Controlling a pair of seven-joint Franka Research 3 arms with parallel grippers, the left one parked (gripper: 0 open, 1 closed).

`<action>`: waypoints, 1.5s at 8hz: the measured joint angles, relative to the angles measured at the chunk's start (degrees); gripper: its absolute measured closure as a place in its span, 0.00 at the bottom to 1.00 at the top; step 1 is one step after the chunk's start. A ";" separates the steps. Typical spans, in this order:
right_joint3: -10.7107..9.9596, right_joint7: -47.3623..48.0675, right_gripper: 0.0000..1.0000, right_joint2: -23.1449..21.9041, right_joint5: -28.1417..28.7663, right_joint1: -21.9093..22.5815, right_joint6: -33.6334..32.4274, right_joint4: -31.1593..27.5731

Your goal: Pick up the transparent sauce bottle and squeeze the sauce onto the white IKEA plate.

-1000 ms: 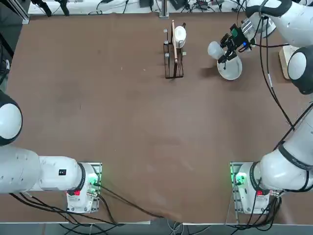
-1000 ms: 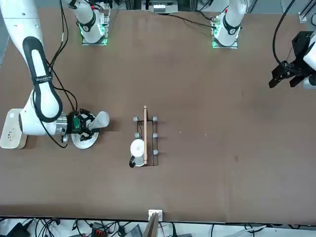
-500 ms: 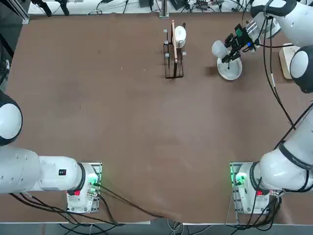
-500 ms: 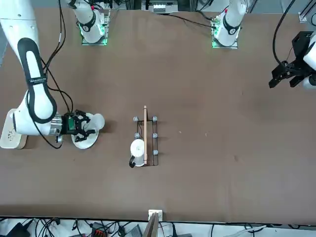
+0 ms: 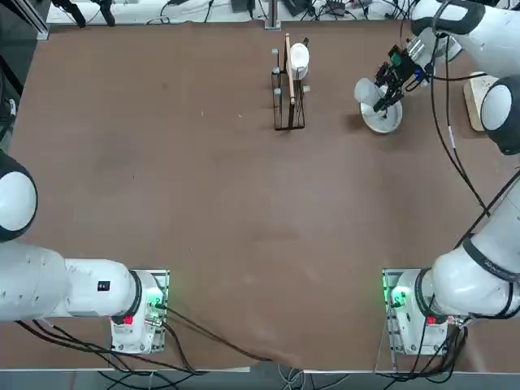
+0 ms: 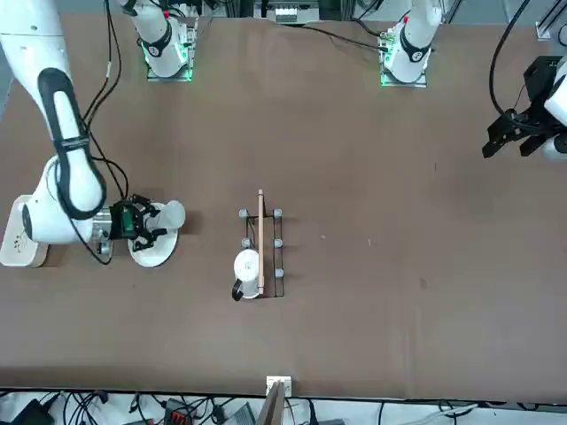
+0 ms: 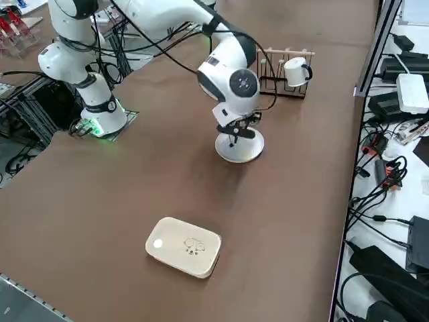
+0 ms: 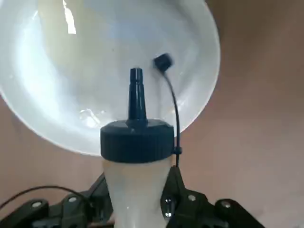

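My right gripper (image 5: 385, 83) is shut on the transparent sauce bottle (image 5: 368, 91), held low over the white IKEA plate (image 5: 383, 119) at the far right of the table. In the right wrist view the bottle (image 8: 135, 187) sits between my fingers (image 8: 173, 186). Its dark blue cap and nozzle (image 8: 136, 97) point at the plate (image 8: 85, 61), and a small tethered lid (image 8: 163, 61) hangs beside the nozzle. The front view shows the gripper (image 6: 144, 221), the bottle (image 6: 169, 215) and the plate (image 6: 152, 251) together. In the right side view the wrist hides the bottle above the plate (image 7: 240, 151).
A black wire rack (image 5: 288, 89) holding a white round piece (image 5: 299, 57) and a wooden stick stands left of the plate. A white rounded-rectangular container (image 7: 184, 246) lies toward the table's right edge, also seen in the front view (image 6: 19, 237).
My wrist has turned and brought the bottle slightly nearer over the plate. The grip stays shut and the plate has not moved.
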 joint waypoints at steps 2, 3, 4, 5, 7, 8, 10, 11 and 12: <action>0.15 5.46 0.52 -0.57 -6.58 2.54 0.09 0.94; 0.26 9.22 0.52 -0.75 -10.75 4.36 0.09 1.78; 0.33 13.24 0.52 -0.83 -14.42 6.13 0.11 2.69; 0.34 15.63 0.52 -0.90 -16.65 7.25 0.11 3.48; 0.33 17.27 0.52 -1.05 -19.73 8.16 0.09 4.28; 0.33 18.39 0.52 -1.05 -21.54 8.56 0.08 4.60; 0.34 21.07 0.52 -1.06 -24.74 9.95 -0.52 5.25; 0.34 22.84 0.52 -1.05 -27.46 10.60 -1.37 5.35; 0.34 25.20 0.52 -1.04 -30.94 11.34 -2.40 5.36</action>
